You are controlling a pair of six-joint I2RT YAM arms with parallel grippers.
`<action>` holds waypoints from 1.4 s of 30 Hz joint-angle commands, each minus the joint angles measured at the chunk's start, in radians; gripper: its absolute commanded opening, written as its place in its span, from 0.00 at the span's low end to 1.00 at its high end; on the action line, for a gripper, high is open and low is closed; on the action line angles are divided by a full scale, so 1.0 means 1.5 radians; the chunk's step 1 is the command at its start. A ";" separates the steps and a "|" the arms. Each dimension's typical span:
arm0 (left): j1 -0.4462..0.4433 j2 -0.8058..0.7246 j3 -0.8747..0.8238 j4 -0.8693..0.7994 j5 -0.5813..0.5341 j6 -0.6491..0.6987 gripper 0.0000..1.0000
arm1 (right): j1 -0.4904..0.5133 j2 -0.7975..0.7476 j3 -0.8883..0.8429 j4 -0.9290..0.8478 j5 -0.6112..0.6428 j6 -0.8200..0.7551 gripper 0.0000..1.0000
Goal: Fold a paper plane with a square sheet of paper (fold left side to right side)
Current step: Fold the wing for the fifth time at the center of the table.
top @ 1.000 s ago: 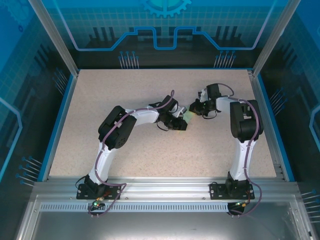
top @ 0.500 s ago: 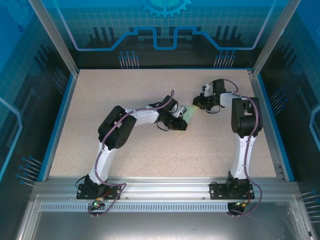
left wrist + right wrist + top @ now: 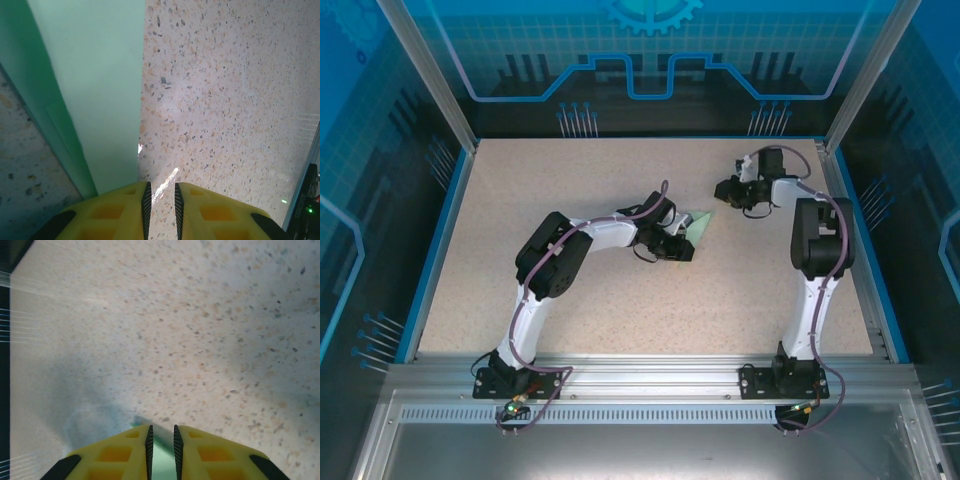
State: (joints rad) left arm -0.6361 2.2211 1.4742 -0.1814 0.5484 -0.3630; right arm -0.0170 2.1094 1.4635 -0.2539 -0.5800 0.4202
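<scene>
Mint-green paper plane point(image 3: 699, 224) is found near table point(image 3: 570, 320) centre, touched by the left gripper point(image 3: 160, 188), jaws narrowly parted; right gripper point(image 3: 161, 430), likewise narrow, is held apart.

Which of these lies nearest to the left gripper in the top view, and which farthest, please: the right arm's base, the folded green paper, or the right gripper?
From the left gripper, in the top view:
1. Folded green paper, right against it, just beyond and to its right.
2. Right gripper, farther back and to the right.
3. Right arm's base, at the near right, clearly the farthest.
</scene>
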 commanded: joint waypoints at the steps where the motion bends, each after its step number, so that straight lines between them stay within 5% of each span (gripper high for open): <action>1: -0.009 0.027 -0.041 -0.106 -0.037 0.009 0.24 | -0.011 -0.076 -0.048 -0.013 -0.015 -0.003 0.21; 9: -0.009 0.027 -0.040 -0.108 -0.039 0.010 0.24 | 0.028 -0.108 -0.231 0.140 -0.105 0.102 0.18; 18: -0.009 0.029 -0.040 -0.109 -0.040 0.009 0.24 | 0.057 -0.070 -0.234 0.159 -0.111 0.129 0.17; 29: -0.009 0.030 -0.041 -0.110 -0.041 0.011 0.24 | 0.081 -0.020 -0.194 0.125 -0.092 0.138 0.17; 42: -0.009 0.019 -0.064 -0.112 -0.037 0.018 0.24 | 0.082 0.009 -0.135 -0.043 0.026 0.106 0.16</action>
State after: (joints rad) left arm -0.6369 2.2147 1.4593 -0.1661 0.5449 -0.3584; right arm 0.0990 2.0830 1.2442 -0.2214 -0.6186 0.6033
